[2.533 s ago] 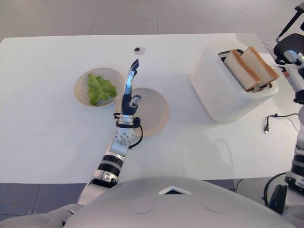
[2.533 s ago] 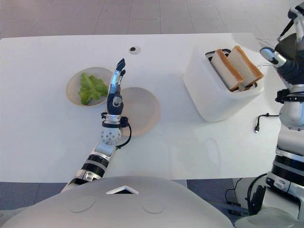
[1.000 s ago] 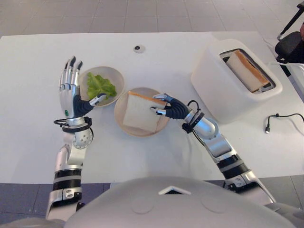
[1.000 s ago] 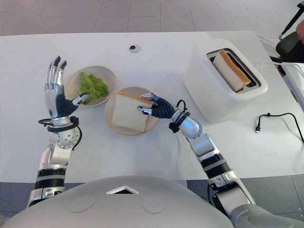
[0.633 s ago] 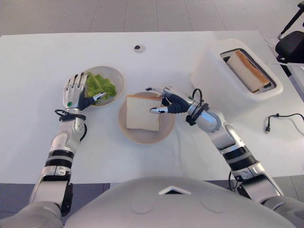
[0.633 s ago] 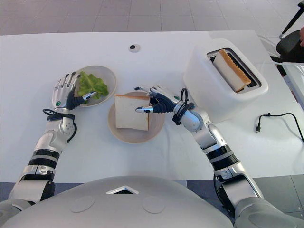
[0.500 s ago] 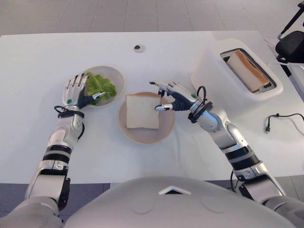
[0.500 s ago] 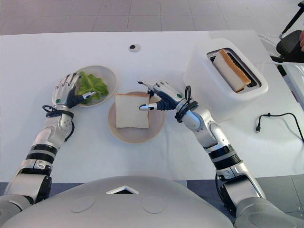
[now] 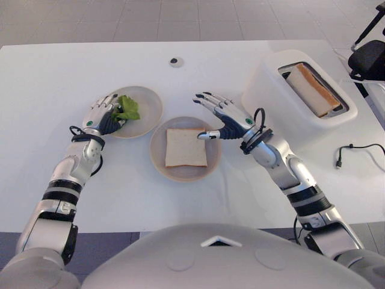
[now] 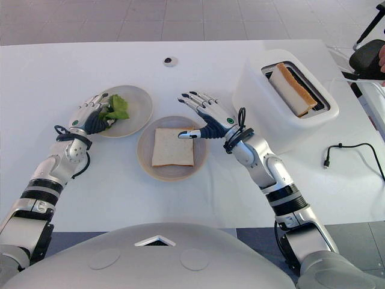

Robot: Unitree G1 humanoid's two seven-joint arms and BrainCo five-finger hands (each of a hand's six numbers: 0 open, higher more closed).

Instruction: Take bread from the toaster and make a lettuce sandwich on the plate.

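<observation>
White table (image 9: 54, 72), seen from above.

- Plate (image 9: 157, 153) set at mid-table. One slice of bread (image 9: 186, 147) is laid flat on it, square to the view.
- Right hand (image 9: 225, 118) is held released, fingers spread and holding nothing. It is placed over the plate's right rim, between the bread and the toaster (image 9: 283, 120), and its thumb tip is seen near the slice's upper right corner. It is not touching the slice.
- A second slice (image 9: 313, 89) is seen standing tilted in a toaster slot, its top above the housing.
- A shallow dish (image 9: 149, 101) sits just beside the plate, up and to the left. Whether the rims touch cannot be told.
- Lettuce (image 9: 127, 108) is bunched at the dish's left side. Left hand (image 9: 99, 119) is laid over the dish's left rim, fingers curled around the lettuce.
- Further off: a small dark round thing (image 9: 175, 61) near the table's far edge, and a dark cable (image 9: 352, 149) with its plug on the right, well apart from the plate.
</observation>
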